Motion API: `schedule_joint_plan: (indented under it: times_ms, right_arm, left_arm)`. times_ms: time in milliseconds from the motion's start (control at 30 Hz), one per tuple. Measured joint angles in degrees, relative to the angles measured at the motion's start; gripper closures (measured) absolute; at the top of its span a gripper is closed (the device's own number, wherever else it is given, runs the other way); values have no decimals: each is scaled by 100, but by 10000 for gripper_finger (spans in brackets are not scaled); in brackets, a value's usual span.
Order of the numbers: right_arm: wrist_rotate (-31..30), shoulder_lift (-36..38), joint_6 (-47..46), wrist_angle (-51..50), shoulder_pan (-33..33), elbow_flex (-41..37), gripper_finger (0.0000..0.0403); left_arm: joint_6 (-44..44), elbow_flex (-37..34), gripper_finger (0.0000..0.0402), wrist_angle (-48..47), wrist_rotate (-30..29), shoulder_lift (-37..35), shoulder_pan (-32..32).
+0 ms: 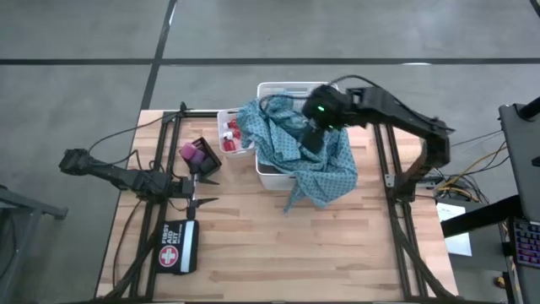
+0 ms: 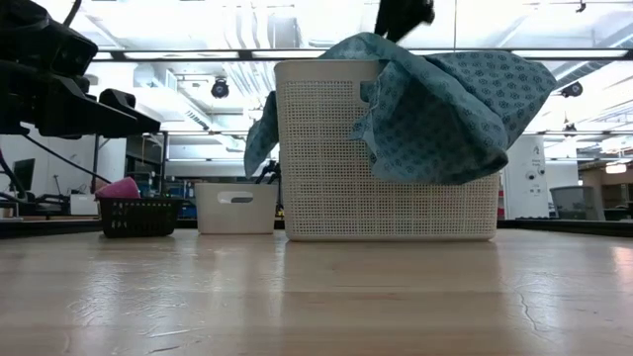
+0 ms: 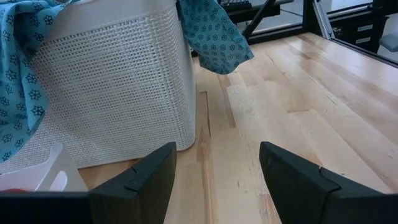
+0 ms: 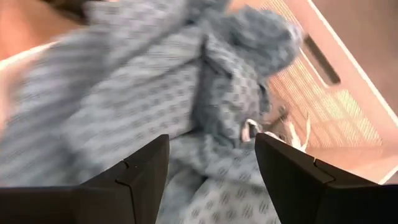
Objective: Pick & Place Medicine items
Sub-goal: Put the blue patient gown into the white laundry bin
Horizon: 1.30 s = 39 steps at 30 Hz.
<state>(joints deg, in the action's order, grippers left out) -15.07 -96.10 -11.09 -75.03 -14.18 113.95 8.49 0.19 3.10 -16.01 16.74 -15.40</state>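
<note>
The table [image 1: 278, 245] is seen from overhead and level from its edge; the basket [image 2: 386, 148] is shared.

My right gripper [image 1: 310, 142] hangs open above the white basket [image 1: 272, 177]; my left gripper [image 1: 205, 191], open, waits beside it.

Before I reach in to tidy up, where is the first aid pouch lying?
In the high view, the black first aid pouch lies flat on the table's near-left part, just in front of the left gripper.
</note>
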Motion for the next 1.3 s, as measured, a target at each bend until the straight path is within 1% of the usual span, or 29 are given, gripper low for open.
schedule_joint_plan:
  times_ms: [133,267,400,467,533,667,733,800,900,967,1067,1200,1300]
  right_arm:
    - [-11,487,237,-2,668,-161,174]
    - [-114,858,-259,40,1440,-566,178]
    - [-966,1162,-1173,43,2271,-1287,174]
    - [-1377,1266,-1805,50,2694,-1697,171]
    - [-1975,1334,-2634,56,3143,-2111,168]
    - [-3417,1435,-4684,26,3969,-2880,163]
    - [-3844,1441,-5442,26,4269,-3208,163]
    - [-4033,1452,-5946,35,4534,-3497,165]
    - [-4081,1465,-6412,38,4808,-3849,169]
    - [-4272,1462,-6781,39,5005,-4060,171]
    - [-4783,1463,-7126,83,5314,-4323,172]
    - [-5000,1463,-7453,90,5720,-4666,172]
    - [-5341,1462,-7811,121,6065,-4974,172]
  left_arm:
    - [0,0,165,0,-1,1,-1]
    - [0,0,165,1,0,2,-2]
    - [0,0,165,-1,-2,2,-2]
    - [0,0,165,1,-2,2,-2]
    - [0,0,165,0,-2,2,-1]
    - [0,0,165,-1,-2,-1,-2]
    - [0,0,165,0,0,-1,1]
    - [0,0,165,0,-1,0,-1]
    - [0,0,165,1,-2,1,1]
    - [0,0,165,-1,-2,2,1]
    - [0,0,165,-1,0,2,0]
    - [0,0,165,-1,0,-1,0]
    - [0,0,165,1,-2,2,-1]
